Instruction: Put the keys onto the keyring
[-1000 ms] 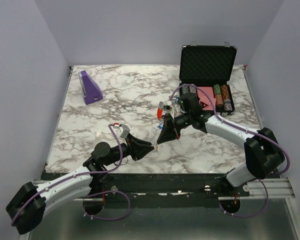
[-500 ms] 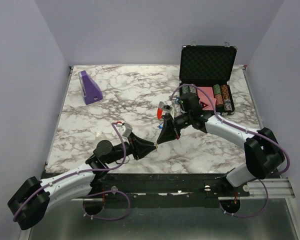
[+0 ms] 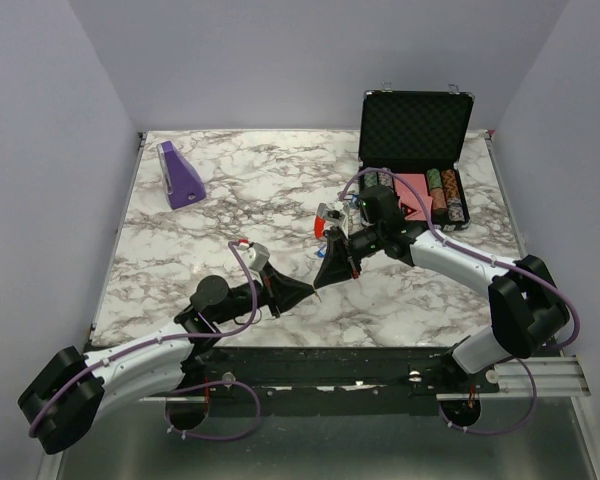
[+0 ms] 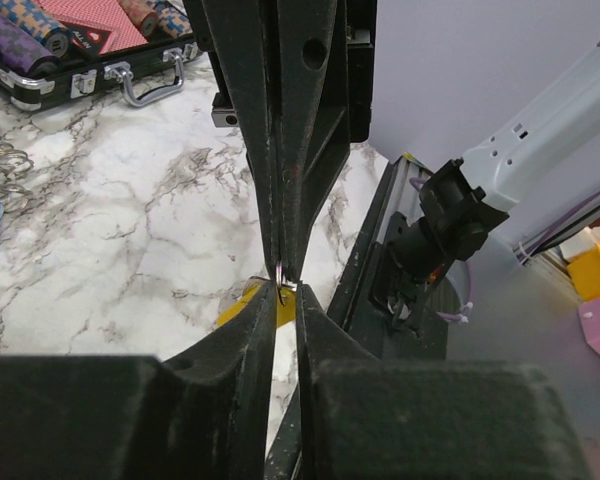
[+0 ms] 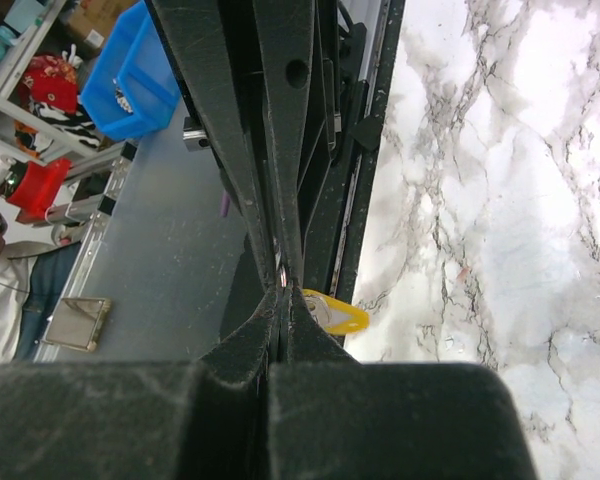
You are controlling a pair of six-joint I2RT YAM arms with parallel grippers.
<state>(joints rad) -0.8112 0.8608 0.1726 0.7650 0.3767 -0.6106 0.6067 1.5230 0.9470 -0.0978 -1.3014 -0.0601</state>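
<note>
- The right gripper [image 5: 282,296] was clamped shut on the metal end of the yellow key [image 5: 332,314].
- The left gripper [image 4: 286,296] met it tip to tip, narrowed to a slit; whether it gripped was unclear.
- The key probably handled light, stiff and slippery, so its plastic head suited pinching.
- The keyring [image 4: 0,160] lay apart on the table [image 4: 130,230].

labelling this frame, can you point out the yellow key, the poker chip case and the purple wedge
yellow key [image 5: 335,313], right wrist view, on its plastic head
poker chip case [image 3: 415,127], top external view, on the open lid's foam
purple wedge [image 3: 181,178], top external view, on its sloped face
</note>
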